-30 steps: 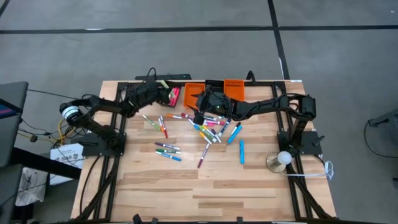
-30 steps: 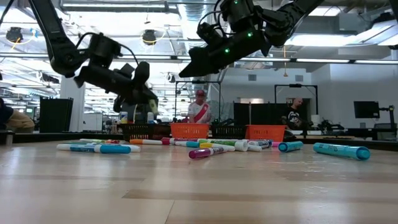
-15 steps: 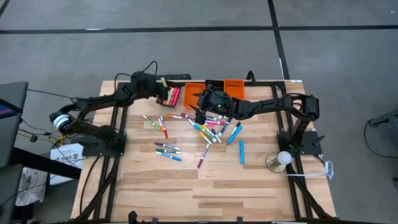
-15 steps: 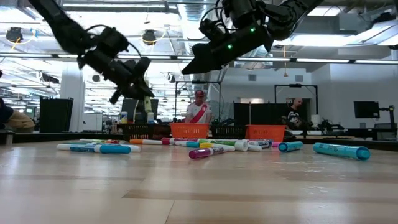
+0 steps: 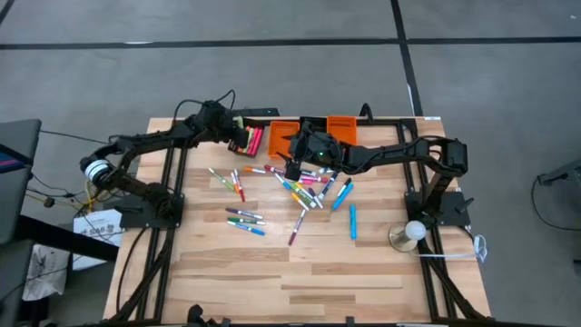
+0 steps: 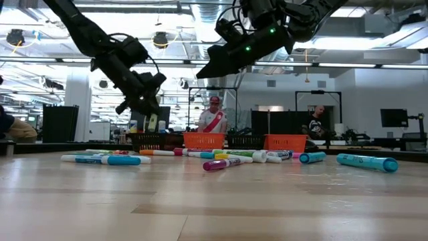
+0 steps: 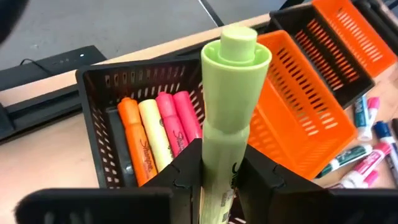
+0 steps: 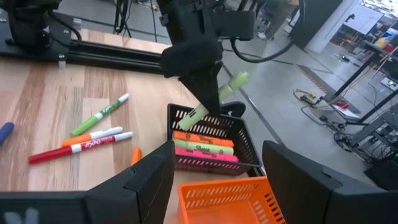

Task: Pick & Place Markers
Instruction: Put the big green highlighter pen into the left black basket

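A pale green highlighter (image 7: 231,118) stands clamped between the fingers (image 7: 180,180) of the left gripper (image 7: 221,186), cap end pointing away from the wrist, directly above a black slatted bin (image 7: 99,87) at the far edge of the worktop (image 5: 318,272). Inside this bin lie three highlighters side by side: one orange (image 7: 134,140), one yellow (image 7: 154,134) and one pink (image 7: 177,124), with a second pink barrel touching it. In the right wrist view the same green highlighter (image 8: 217,96) hangs tilted over the black bin (image 8: 242,140), held by the left gripper (image 8: 199,93), with orange and pink barrels lying below it. Just beside the black bin stands an orange bin (image 7: 298,112), no contents visible in it; beyond it come a second black bin (image 7: 329,43) and a second orange bin (image 7: 360,31), the four forming a row. The remaining markers (image 5: 304,186) lie scattered on the worktop in front of the bins, a smaller cluster (image 5: 243,220) nearer the left arm and one blue marker (image 5: 353,221) apart toward the right. The right gripper (image 5: 292,166) hovers over the central scatter with its fingers (image 8: 149,180) spread wide and nothing between them. A round lamp-like object (image 5: 408,234) sits by the right arm's base. People (image 6: 214,119) appear in the room behind.
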Robot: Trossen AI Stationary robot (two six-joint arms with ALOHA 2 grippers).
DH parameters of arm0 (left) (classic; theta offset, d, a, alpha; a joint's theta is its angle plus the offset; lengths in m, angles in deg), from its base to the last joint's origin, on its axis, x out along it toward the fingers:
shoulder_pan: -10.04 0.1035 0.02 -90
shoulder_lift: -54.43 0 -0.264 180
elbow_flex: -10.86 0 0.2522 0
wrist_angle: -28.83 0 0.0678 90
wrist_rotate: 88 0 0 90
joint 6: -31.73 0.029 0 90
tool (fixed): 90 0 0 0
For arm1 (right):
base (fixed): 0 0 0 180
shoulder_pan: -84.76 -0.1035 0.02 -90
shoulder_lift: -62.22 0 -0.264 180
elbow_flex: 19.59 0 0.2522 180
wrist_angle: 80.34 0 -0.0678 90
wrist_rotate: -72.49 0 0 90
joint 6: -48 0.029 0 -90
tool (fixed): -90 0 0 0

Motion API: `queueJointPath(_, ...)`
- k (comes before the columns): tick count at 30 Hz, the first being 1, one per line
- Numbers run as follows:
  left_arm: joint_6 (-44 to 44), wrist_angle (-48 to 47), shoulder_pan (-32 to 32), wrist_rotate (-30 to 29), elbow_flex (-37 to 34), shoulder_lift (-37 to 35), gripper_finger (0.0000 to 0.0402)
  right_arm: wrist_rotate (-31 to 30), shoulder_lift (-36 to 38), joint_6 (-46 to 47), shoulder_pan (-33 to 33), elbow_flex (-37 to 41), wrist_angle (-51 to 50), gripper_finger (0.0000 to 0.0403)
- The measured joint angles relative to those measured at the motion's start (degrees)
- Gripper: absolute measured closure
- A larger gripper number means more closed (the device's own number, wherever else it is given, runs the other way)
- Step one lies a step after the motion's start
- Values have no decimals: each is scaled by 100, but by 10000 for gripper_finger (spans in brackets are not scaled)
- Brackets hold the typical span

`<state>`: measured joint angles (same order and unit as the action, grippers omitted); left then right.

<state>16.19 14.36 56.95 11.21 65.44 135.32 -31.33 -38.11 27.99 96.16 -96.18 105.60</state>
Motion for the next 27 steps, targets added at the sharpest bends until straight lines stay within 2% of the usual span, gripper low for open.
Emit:
queueJointPath(21,182,29,-8,0,2,74,326,4,-1,0,0,0,-8,168)
queueJointPath(24,184,29,-8,-15,0,74,314,4,-2,0,0,0,-17,168)
queueJointPath(27,222,29,-10,-30,1,74,285,4,-2,0,0,0,-17,168)
